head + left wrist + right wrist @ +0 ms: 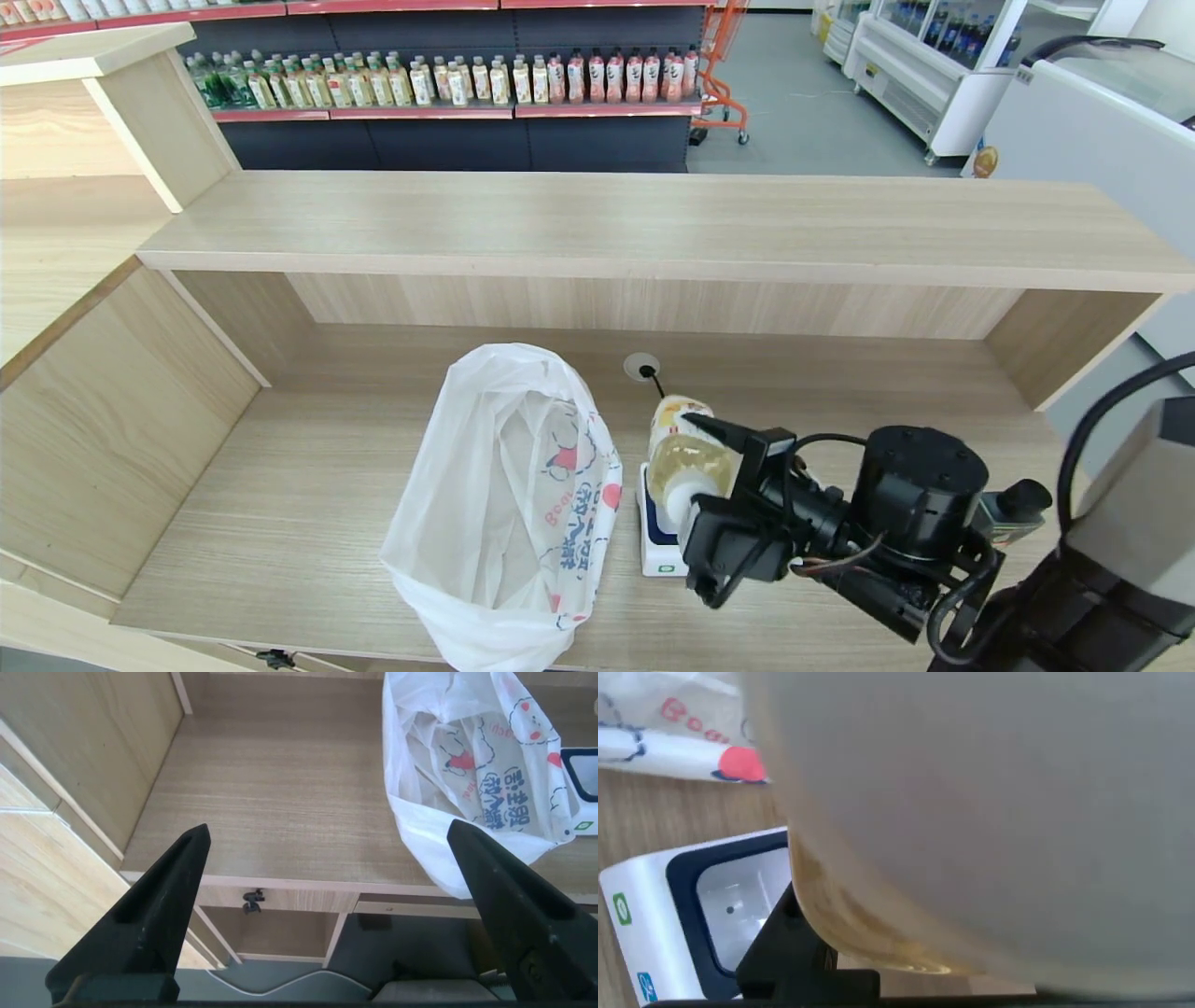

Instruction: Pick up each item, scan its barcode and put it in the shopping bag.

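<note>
One bottle (677, 443) of pale yellow drink is clamped between the fingers of the right gripper (698, 478). It hangs just above the scanner (653, 546), lying roughly flat with its long axis running twelve to six. The scanner rests on the counter (280, 504), its window facing up at the bottle. The bag (509, 504) stands at nine o'clock from the scanner, just beside it, with its mouth open upward. A cable port (641, 366) sits at twelve o'clock from the bottle, farther back on the counter.

The left gripper (329, 835) has its fingers spread wide with nothing between them. It is above the counter's front edge, with the bag near.

The bottle looks full, so it is probably fairly heavy for its size. Its smooth plastic wall and glossy label would likely be slippery and give a little under pressure. A hold across the body seems safer than one at the narrow neck, and which part the fingers actually grip is hard to tell.

The bag is thin, soft film that may fold shut or tip if nudged. Lowering the bottle straight through the mouth looks wiser than dropping it.
</note>
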You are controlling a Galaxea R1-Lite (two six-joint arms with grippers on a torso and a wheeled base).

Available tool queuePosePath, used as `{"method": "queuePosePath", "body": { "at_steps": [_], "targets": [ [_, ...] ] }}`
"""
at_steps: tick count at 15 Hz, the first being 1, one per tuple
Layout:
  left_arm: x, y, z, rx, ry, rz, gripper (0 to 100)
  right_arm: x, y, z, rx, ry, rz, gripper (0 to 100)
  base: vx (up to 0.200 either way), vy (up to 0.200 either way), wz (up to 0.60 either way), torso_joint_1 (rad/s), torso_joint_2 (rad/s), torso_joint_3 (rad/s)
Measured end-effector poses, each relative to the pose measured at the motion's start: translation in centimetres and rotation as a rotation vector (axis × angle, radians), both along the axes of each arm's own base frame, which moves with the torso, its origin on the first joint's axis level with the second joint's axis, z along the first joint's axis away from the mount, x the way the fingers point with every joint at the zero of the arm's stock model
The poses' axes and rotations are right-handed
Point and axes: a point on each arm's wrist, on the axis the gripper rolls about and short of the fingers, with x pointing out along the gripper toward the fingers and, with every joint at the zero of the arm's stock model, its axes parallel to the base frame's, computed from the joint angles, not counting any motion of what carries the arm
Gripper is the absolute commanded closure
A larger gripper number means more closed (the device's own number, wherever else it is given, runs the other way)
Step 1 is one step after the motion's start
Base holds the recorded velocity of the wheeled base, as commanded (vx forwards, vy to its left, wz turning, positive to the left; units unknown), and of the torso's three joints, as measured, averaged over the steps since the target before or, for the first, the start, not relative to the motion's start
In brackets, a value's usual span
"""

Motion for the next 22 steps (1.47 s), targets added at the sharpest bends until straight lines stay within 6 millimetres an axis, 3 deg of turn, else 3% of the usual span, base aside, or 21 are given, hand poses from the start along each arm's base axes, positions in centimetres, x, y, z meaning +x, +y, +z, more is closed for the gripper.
{"method": "queuePosePath", "body": {
  "at_steps": [3, 6, 9, 15, 22],
  "targets": [
    [0.0, 0.0, 0.0, -0.001, 0.0, 0.001, 0, -1.1, 0.6, 4.5, 0.262, 0.277, -0.192, 100, 0.0, 0.0, 0.0, 0.0, 0.0, 0.0],
    [0.0, 0.0, 0.0, -0.001, 0.0, 0.0, 0, -2.4, -0.2, 9.0, 0.644, 0.615, -0.309, 100, 0.0, 0.0, 0.0, 0.0, 0.0, 0.0],
    [0.0, 0.0, 0.0, 0.0, 0.0, 0.0, 0, -4.0, -0.9, 11.9, 0.846, 0.7, -0.294, 100, 0.0, 0.133, 0.0, -0.002, 0.0, 0.003],
    [0.0, 0.0, 0.0, -0.001, 0.0, 0.0, 0, -5.7, 1.1, 12.9, 0.872, 0.745, -0.186, 100, 0.0, 0.2, 0.0, 0.006, 0.0, 0.002],
    [0.0, 0.0, 0.0, 0.001, 0.0, 0.0, 0, -7.5, 3.8, 9.1, 0.743, 0.837, -0.163, 100, 0.0, 0.171, 0.0, -0.001, 0.0, 0.002]
  ]
}}
